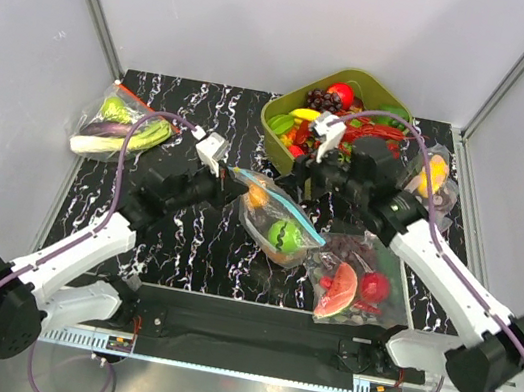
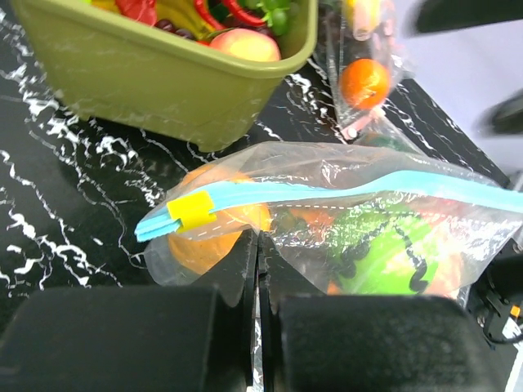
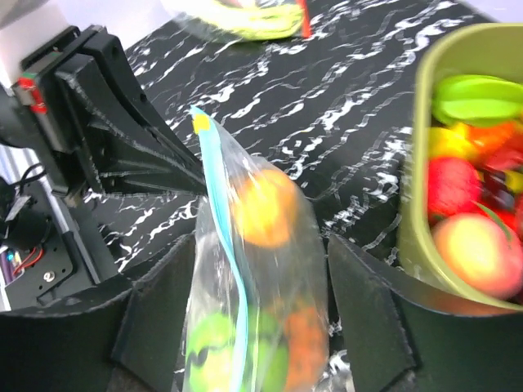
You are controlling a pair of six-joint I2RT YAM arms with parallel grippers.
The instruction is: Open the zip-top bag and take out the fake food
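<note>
The bag (image 1: 281, 222) sits mid-tabletop (image 1: 183, 243). Its blue zip strip (image 2: 343, 192) looks closed, with an orange fruit (image 3: 263, 208) and a green ball (image 1: 284, 234) inside. The left fingers (image 2: 233, 282) are clenched on the plastic just under the yellow slider (image 2: 192, 211). The right fingers (image 3: 368, 302) are spread, above and behind the bag. A green bin (image 1: 280, 123) stands just behind.

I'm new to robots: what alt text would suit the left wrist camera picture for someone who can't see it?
The left tool, fingers pressed together, pinches a clear zip-top bag just below its light-blue zip strip. Orange and green fake food shows inside; an olive bin stands behind.
</note>
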